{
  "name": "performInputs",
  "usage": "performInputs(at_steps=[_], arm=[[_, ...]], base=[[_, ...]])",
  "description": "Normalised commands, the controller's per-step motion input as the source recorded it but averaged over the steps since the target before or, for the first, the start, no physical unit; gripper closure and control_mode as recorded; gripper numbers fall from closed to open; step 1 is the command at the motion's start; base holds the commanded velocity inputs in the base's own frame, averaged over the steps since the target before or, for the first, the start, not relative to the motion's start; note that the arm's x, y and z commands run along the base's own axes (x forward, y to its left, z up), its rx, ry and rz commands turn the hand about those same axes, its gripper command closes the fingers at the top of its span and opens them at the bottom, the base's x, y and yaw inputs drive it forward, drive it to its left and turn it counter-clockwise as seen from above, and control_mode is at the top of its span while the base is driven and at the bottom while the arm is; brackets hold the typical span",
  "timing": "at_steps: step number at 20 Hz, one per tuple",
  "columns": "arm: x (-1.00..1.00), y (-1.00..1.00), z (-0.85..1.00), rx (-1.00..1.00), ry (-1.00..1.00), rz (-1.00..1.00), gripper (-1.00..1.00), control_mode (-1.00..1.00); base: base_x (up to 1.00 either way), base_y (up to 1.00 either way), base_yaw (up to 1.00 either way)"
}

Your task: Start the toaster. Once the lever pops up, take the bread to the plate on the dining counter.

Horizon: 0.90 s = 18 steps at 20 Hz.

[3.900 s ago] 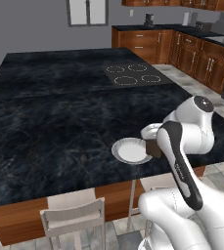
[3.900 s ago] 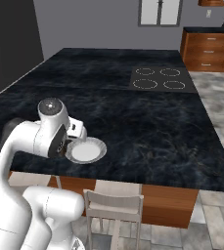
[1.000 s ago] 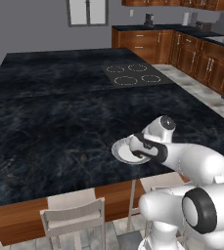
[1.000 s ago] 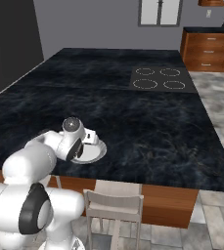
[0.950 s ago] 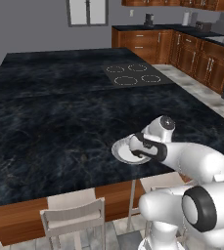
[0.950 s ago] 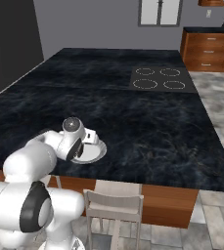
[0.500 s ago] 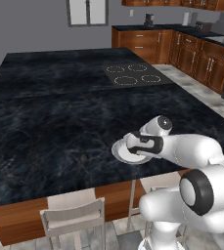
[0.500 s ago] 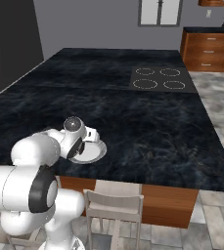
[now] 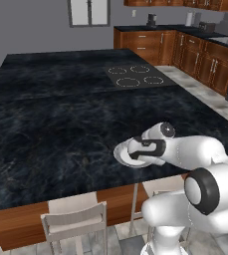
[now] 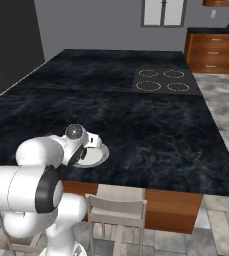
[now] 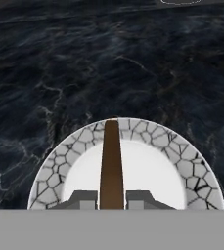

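On the dining counter, jaws grip the bread edge-on over the plate.

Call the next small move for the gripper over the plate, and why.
Probably lower slightly and open. The gripper is shut on the bread, which stands on edge between the fingers, centred over the plate near the dining counter edge. How far the slice is above the plate is unclear, so release gently.
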Motion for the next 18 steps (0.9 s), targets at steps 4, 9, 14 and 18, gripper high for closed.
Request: performInputs(at_steps=[4, 9, 14, 18], arm=[[0.0, 0.0, -0.05, 0.0, 0.0, 0.0, 1.0, -1.0], [0.0, 0.01, -0.07, 0.0, 0.0, 0.0, 1.0, -1.0], [0.0, 0.0, -0.02, 0.0, 0.0, 0.0, 1.0, -1.0], [0.0, 0.0, 0.0, 0.0, 0.0, 0.0, -1.0, -1.0]], base=[[0.0, 0.0, 0.0], [0.0, 0.0, 0.0], [0.0, 0.0, 0.0], [0.0, 0.0, 0.0]])
